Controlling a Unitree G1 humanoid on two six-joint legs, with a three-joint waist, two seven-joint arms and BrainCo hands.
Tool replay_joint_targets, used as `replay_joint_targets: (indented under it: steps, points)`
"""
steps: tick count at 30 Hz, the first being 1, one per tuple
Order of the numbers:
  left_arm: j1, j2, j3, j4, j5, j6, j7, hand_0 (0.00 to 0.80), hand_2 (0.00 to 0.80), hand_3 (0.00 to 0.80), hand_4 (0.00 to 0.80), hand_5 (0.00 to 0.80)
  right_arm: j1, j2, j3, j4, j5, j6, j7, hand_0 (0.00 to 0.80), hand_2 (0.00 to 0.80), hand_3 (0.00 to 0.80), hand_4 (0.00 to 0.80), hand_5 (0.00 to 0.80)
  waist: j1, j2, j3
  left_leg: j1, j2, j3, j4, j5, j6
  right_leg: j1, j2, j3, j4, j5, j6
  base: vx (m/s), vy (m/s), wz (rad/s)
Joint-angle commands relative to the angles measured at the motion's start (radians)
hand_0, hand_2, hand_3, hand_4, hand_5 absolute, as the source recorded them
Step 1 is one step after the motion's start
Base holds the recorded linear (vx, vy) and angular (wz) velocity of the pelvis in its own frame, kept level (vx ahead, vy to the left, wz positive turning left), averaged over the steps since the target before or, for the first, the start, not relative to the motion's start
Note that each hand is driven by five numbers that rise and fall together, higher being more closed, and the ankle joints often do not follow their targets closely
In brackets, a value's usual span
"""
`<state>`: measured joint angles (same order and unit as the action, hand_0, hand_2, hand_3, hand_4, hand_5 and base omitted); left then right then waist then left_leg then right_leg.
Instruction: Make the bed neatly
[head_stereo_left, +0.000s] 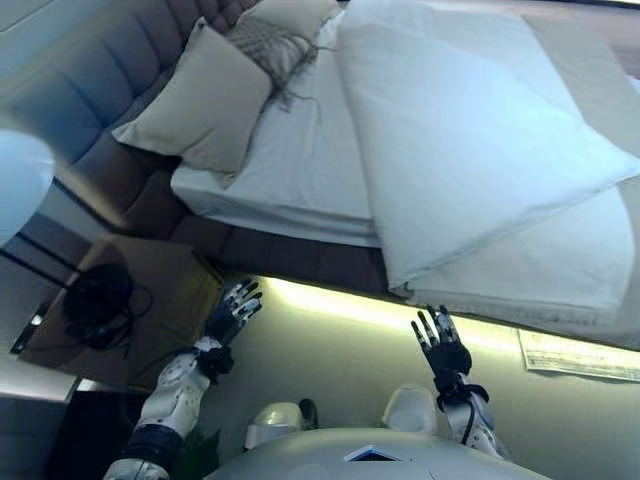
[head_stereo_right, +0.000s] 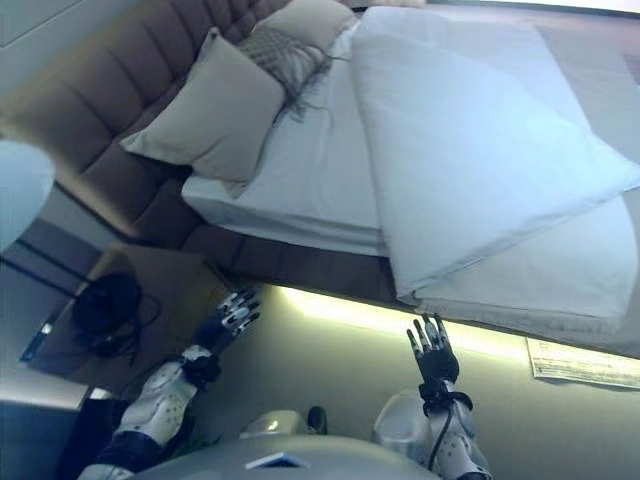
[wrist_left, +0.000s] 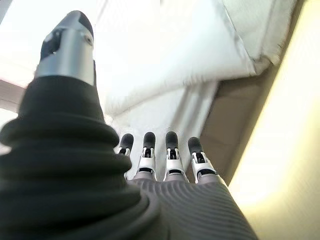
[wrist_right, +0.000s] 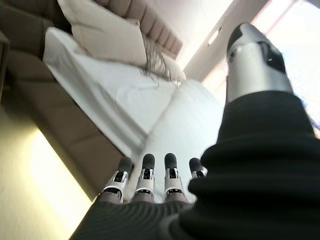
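The bed (head_stereo_left: 300, 255) lies ahead with a white sheet (head_stereo_left: 300, 150). A white duvet (head_stereo_left: 470, 150) is folded back over itself on the right half, its corner hanging over the near side (head_stereo_left: 430, 275). A beige pillow (head_stereo_left: 205, 100) leans on the brown padded headboard (head_stereo_left: 90, 90), with a patterned fringed cushion (head_stereo_left: 268, 45) and another pillow (head_stereo_left: 295, 15) behind it. My left hand (head_stereo_left: 232, 312) and right hand (head_stereo_left: 440, 345) are both open and empty, held up in front of the bed's near side, apart from the bedding. The right wrist view shows the pillow (wrist_right: 107, 32) and sheet (wrist_right: 115, 95).
A wooden nightstand (head_stereo_left: 180, 290) with a dark round object and cable (head_stereo_left: 98, 300) stands at the left. A round white lamp shade (head_stereo_left: 20, 180) is at the far left. A lit strip (head_stereo_left: 340, 305) runs under the bed's edge. A paper sheet (head_stereo_left: 580, 355) lies on the floor at right.
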<state>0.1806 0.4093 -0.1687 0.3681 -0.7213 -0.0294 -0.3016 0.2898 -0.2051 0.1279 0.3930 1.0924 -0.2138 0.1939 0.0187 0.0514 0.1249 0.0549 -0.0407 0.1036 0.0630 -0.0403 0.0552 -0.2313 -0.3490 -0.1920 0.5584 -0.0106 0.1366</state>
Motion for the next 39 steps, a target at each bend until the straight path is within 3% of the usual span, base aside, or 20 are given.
replay_joint_targets:
  steps: [1,4,7,12,16,17,19,23,25,27,31,35,37,39]
  points:
    - [-0.014,0.006,0.035,-0.083,-0.013,-0.032,0.005,0.000,0.000,0.000,0.000,0.000,-0.037,-0.005,-0.017,-0.021,0.014,-0.036,0.023,0.000,0.000,0.000,0.000,0.000,-0.021,-0.055,-0.023,0.041,-0.084,0.006,0.104,-0.168,0.034,0.013,0.026,-0.030,-0.420,0.266,0.034,0.332,-0.221,-0.08]
    - [0.004,-0.007,0.056,-0.053,-0.017,-0.045,-0.001,0.000,0.000,0.000,0.000,0.000,-0.071,0.001,-0.013,0.002,-0.004,-0.014,0.009,0.000,0.000,0.000,0.000,0.000,-0.023,-0.065,-0.034,0.053,-0.069,0.018,0.116,-0.201,0.026,0.029,0.027,-0.031,-0.620,0.313,0.061,0.323,-0.190,-0.02]
    - [0.024,-0.016,0.085,-0.026,-0.011,-0.049,-0.021,0.000,0.000,0.000,0.000,0.000,-0.046,0.002,-0.010,0.002,-0.021,-0.001,0.029,0.000,0.000,0.000,0.000,0.000,-0.025,-0.078,-0.048,0.071,-0.049,0.024,0.134,-0.232,0.027,0.014,0.027,-0.019,-0.638,0.326,0.067,0.412,-0.230,-0.03]
    - [0.081,-0.018,0.127,-0.046,0.004,-0.037,-0.051,0.000,0.000,0.000,0.000,0.000,0.001,-0.009,-0.043,0.001,-0.026,0.022,0.067,0.000,0.000,0.000,0.000,0.000,-0.025,-0.109,-0.058,0.106,-0.005,-0.015,0.189,-0.284,0.017,0.005,0.045,0.003,-0.583,0.299,0.070,0.484,-0.366,0.19]
    - [0.107,-0.015,0.117,-0.063,-0.033,-0.050,-0.054,0.000,0.000,0.000,0.000,0.000,-0.001,-0.039,-0.026,-0.011,-0.031,0.047,0.034,0.000,0.000,0.000,0.000,0.000,-0.027,-0.108,-0.071,0.106,0.085,-0.050,0.232,-0.191,-0.032,0.017,0.108,0.049,-0.504,0.239,0.053,0.455,-0.445,0.19]
    - [0.114,-0.016,0.117,-0.065,-0.051,-0.051,-0.064,0.000,0.000,0.000,0.000,0.000,-0.004,-0.055,-0.019,-0.023,-0.027,0.058,0.021,0.000,0.000,0.000,0.000,0.000,-0.025,-0.096,-0.075,0.106,0.132,-0.056,0.243,-0.092,-0.066,0.022,0.132,0.045,-0.472,0.203,0.042,0.391,-0.465,0.04]
    - [0.109,-0.022,0.112,-0.086,-0.064,-0.040,-0.089,0.000,0.000,0.000,0.000,0.000,-0.012,-0.074,-0.013,-0.037,0.007,0.061,0.021,0.000,0.000,0.000,0.000,0.000,-0.023,-0.098,-0.080,0.071,0.166,-0.044,0.317,0.019,-0.094,0.059,0.173,0.017,-0.470,0.149,-0.002,0.388,-0.510,0.08]
    - [0.091,-0.041,0.053,-0.111,-0.043,-0.066,-0.082,0.000,0.000,0.000,0.000,0.000,-0.030,-0.106,-0.016,-0.027,0.015,0.032,0.021,0.000,0.000,0.000,0.000,0.000,-0.017,-0.095,-0.079,-0.036,0.182,0.018,0.460,0.085,-0.096,0.131,0.225,-0.059,-0.469,0.068,-0.077,0.264,-0.350,0.15]
    - [0.085,-0.043,0.034,-0.099,-0.023,-0.073,-0.071,0.000,0.000,0.000,0.000,0.000,-0.037,-0.108,-0.021,-0.026,0.035,0.017,0.010,0.000,0.000,0.000,0.000,0.000,-0.013,-0.092,-0.071,-0.062,0.189,0.034,0.408,0.075,-0.090,0.153,0.231,-0.083,-0.453,0.041,-0.086,0.223,-0.168,0.23]
    - [0.080,-0.041,0.023,-0.092,-0.023,-0.077,-0.073,0.000,0.000,0.000,0.000,0.000,-0.030,-0.108,-0.026,-0.045,0.051,0.010,0.008,0.000,0.000,0.000,0.000,0.000,-0.014,-0.082,-0.068,-0.061,0.191,0.017,0.292,0.108,-0.101,0.175,0.243,-0.076,-0.461,0.031,-0.079,0.212,-0.018,0.18]
    - [0.034,-0.040,0.006,-0.055,-0.045,-0.076,-0.062,0.000,0.000,0.000,0.000,0.000,-0.010,-0.120,-0.024,-0.067,0.072,0.025,-0.001,0.000,0.000,0.000,0.000,0.000,-0.004,-0.043,-0.061,-0.150,0.186,-0.051,0.064,0.234,-0.143,0.228,0.274,-0.036,-0.491,-0.010,-0.077,0.220,0.048,0.39]
    - [0.041,-0.065,0.011,-0.033,-0.029,-0.079,-0.074,0.000,0.000,0.000,0.000,0.000,0.003,-0.107,0.002,-0.066,0.070,0.018,0.027,0.000,0.000,0.000,0.000,0.000,0.048,-0.025,-0.030,-0.253,0.181,-0.090,-0.122,0.346,-0.174,0.298,0.304,-0.029,-0.489,-0.067,-0.092,0.332,-0.005,0.24]
    - [0.068,-0.069,0.024,-0.028,0.000,-0.076,-0.086,0.000,0.000,0.000,0.000,0.000,0.016,-0.097,0.001,-0.070,0.055,0.034,0.030,0.000,0.000,0.000,0.000,0.000,0.063,-0.018,-0.026,-0.286,0.182,-0.124,-0.148,0.345,-0.172,0.306,0.314,-0.017,-0.455,-0.099,-0.102,0.367,-0.014,-0.35]
    - [0.081,-0.069,0.028,-0.025,0.008,-0.079,-0.106,0.000,0.000,0.000,0.000,0.000,0.030,-0.093,-0.001,-0.068,0.053,0.037,0.040,0.000,0.000,0.000,0.000,0.000,0.064,-0.011,-0.027,-0.286,0.188,-0.126,-0.149,0.341,-0.171,0.308,0.317,-0.012,-0.425,-0.125,-0.106,0.331,0.029,-0.49]
